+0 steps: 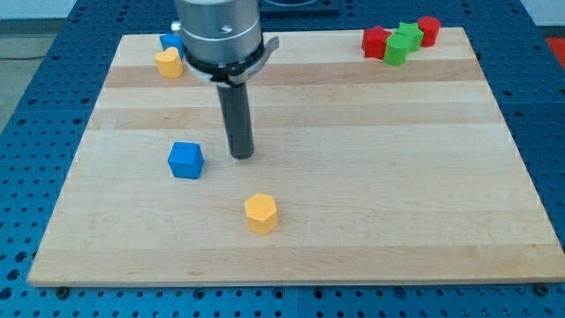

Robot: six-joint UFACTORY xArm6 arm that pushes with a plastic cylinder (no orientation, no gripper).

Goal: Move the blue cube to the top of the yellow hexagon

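Note:
The blue cube [186, 160] lies on the wooden board [371, 194] left of the middle. The yellow hexagon [261, 213] lies below and to the right of it, nearer the view's bottom. My tip [243, 155] rests on the board just right of the blue cube, with a small gap between them, and above the yellow hexagon. The rod hangs from the arm's grey head at the view's top.
A yellow block [169, 64] and a blue block [171, 41] sit together at the top left, partly behind the arm's head. At the top right lie a red star [376, 41], a green star [407, 35], a green block [395, 51] and a red cylinder [429, 30].

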